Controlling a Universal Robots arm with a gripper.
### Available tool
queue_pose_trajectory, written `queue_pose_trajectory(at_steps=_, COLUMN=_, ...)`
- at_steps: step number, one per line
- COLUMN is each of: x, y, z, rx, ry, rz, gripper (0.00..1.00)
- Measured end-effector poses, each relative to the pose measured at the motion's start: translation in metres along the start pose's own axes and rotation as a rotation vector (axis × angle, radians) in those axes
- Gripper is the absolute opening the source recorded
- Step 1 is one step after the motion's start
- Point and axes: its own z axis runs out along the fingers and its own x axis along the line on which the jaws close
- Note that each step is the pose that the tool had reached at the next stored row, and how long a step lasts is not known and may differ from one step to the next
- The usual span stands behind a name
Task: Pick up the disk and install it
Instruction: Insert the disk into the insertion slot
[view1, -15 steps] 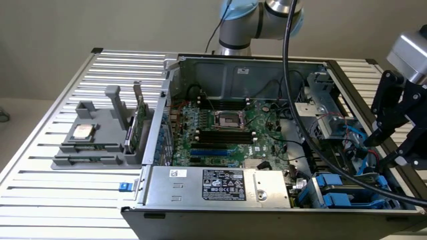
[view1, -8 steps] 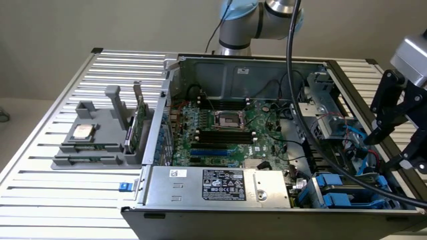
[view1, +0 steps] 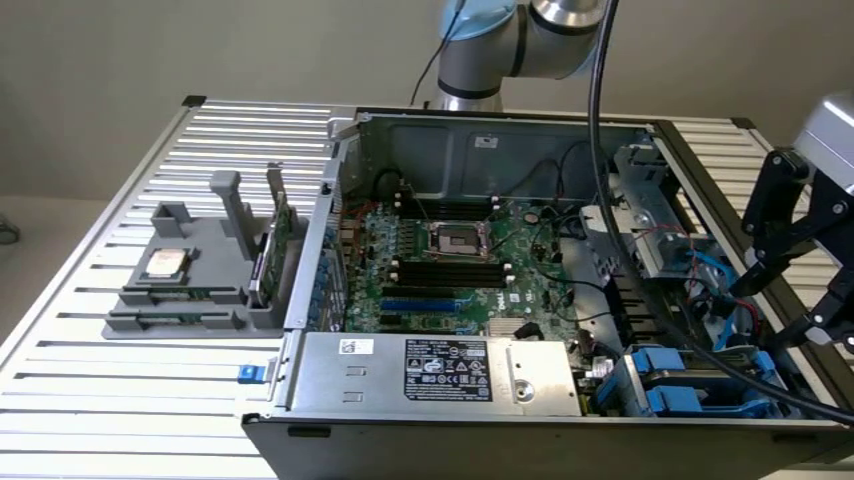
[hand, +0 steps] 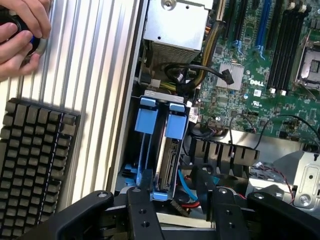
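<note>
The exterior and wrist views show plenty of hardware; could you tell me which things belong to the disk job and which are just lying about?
Job: disk, in its blue carrier; computer case; gripper, open.
Lying about: CPU chip; green circuit card; grey holder; keyboard.

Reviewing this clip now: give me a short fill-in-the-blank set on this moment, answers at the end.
1. The two carrier handles standing inside the computer case are ___ in colour.
2. The grey holder with the CPU chip stands on the exterior view's ___ of the case.
3. Near a person's hand, a black ___ lies on the slatted table.
4. The gripper has its jaws ___, holding nothing.
Missing words: blue; left; keyboard; open.
</note>
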Motion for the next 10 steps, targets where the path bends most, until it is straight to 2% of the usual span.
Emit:
queue_pose_trajectory(at_steps=4, x=0.0015, y=-0.008, z=0.0028, rx=-0.0004, ry=0.0, rz=-0.008, gripper=0.48)
queue_pose_trajectory(at_steps=7, x=0.0019, y=-0.0095, z=0.0045, rx=-0.0002, ry=0.0001, rz=-0.005, gripper=0.48)
queue_pose_trajectory(at_steps=10, x=0.002, y=-0.0096, z=0.0055, rx=0.002, ry=-0.0007, rz=0.047, gripper=0.48)
